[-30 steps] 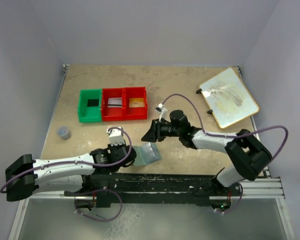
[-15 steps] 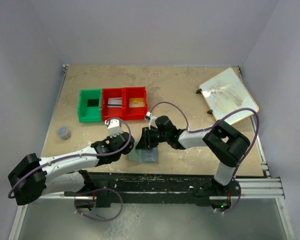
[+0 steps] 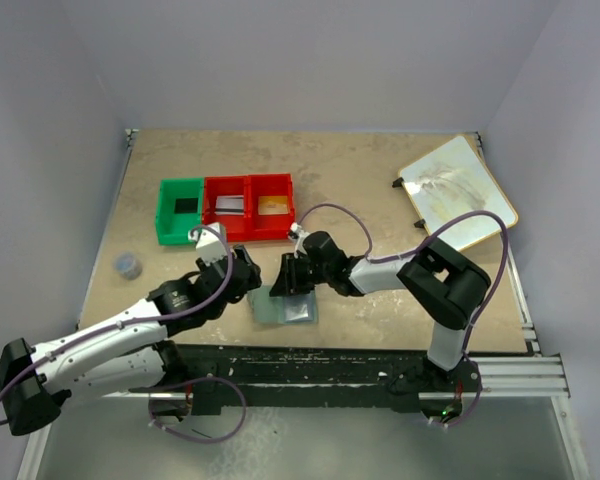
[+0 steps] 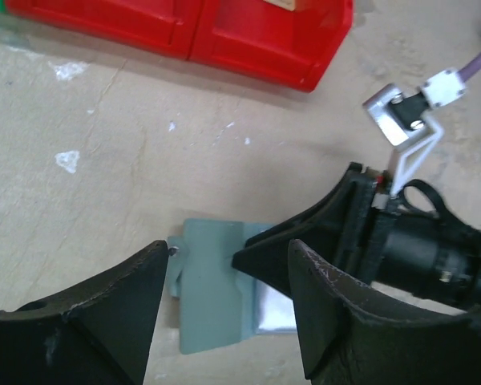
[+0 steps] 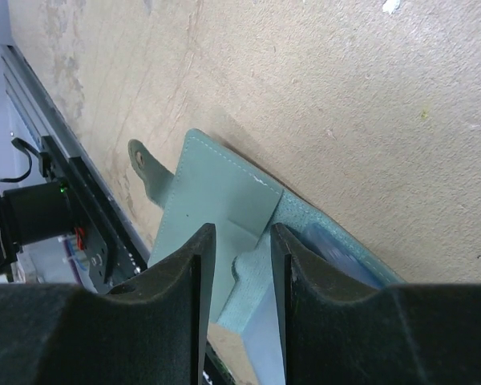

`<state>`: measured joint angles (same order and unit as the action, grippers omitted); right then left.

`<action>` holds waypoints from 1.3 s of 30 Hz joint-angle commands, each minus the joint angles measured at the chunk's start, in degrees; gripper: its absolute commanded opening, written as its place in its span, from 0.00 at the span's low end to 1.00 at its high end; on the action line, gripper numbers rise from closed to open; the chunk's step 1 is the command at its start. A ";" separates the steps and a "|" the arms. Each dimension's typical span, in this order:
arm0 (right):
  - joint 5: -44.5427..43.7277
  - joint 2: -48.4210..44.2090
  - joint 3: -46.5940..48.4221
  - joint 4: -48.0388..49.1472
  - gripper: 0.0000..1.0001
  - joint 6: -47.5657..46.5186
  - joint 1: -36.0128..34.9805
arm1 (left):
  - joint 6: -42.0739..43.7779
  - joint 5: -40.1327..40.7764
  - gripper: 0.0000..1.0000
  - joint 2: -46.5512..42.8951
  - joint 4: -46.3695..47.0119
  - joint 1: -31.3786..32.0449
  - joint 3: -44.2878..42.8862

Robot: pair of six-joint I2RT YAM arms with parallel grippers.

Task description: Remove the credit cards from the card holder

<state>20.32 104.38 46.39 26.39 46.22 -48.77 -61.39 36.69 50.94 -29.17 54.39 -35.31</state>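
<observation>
Matt leathery card holder (image 4: 212, 297), glossy plastic bins (image 4: 248, 48)

A robotics lab test cell is indicated. A scuffed tan tabletop (image 3: 360, 170) is enclosed on 3 sides by plain pale walls (image 3: 310, 60). 2 white-and-black robot arms, the left arm (image 3: 110, 335) and the right arm (image 3: 380, 272), are mounted on a black metal rail (image 3: 330, 365) at the near edge, and purple cables (image 3: 480, 222) are looped along them. A few props are laid out: red bins (image 3: 248, 208), 1 green bin (image 3: 180, 210), a cream board (image 3: 458, 195) and a card holder (image 3: 288, 305).

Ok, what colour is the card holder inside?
Pale grey-green card holder, clearest in right wrist view.
</observation>
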 commanded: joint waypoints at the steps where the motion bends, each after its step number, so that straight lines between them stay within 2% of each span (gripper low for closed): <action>1: -3.70 -0.15 0.81 -1.56 0.37 0.48 -0.09 | 3.85 -2.75 0.59 1.26 2.08 -0.16 -4.01; 7: -3.53 -1.49 -0.34 -0.73 0.37 2.15 -0.07 | 3.46 -17.36 0.56 9.18 15.17 -0.22 -1.98; 11: -4.24 -2.06 -0.72 -0.18 0.37 3.65 -0.01 | 0.33 -17.76 0.51 14.95 16.19 -0.54 -0.39; 15: -5.03 -2.23 0.05 0.09 0.37 5.12 -0.01 | -0.22 -16.76 0.40 19.44 14.39 -1.91 0.34; 17: -5.04 -1.81 0.73 -0.39 0.36 5.43 -0.01 | -0.75 -16.52 0.37 20.11 15.38 -1.92 1.44; 21: -6.25 -1.78 1.54 -1.70 0.36 5.68 0.00 | -2.24 -15.51 0.33 18.15 17.16 -1.92 4.32; 27: -8.16 -2.44 1.66 -2.32 0.36 6.56 0.01 | -6.04 -10.19 0.31 5.37 16.26 -1.98 10.18; 31: -8.65 -2.13 1.62 -2.44 0.36 6.83 0.00 | -7.26 -10.31 0.19 5.13 15.04 -1.97 11.27; 39: -9.34 -2.21 1.38 -3.09 0.36 7.30 0.00 | -8.68 -11.04 0.18 2.48 14.12 -1.98 12.95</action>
<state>13.06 104.07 47.44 25.12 53.58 -48.90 -68.55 23.66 55.72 -13.58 52.56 -23.94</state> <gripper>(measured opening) 0.361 0.185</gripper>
